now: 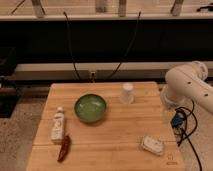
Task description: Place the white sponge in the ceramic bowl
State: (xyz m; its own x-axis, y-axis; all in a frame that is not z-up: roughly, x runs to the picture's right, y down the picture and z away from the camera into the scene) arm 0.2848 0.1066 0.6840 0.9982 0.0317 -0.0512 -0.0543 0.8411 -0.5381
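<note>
The white sponge (152,145) lies flat on the wooden table (115,150), near its front right corner. The ceramic bowl (90,108) is green and glossy, stands upright in the middle of the table, and looks empty. My white arm (187,85) bends in from the right, beside the table's right edge, above and behind the sponge. The gripper itself does not show; it is out of the picture, past the right edge.
A white cup (127,93) stands behind and to the right of the bowl. A white bottle (58,125) lies at the left, with a red chili pepper (64,148) just in front of it. Dark cables (182,125) hang under the arm at the table's right edge.
</note>
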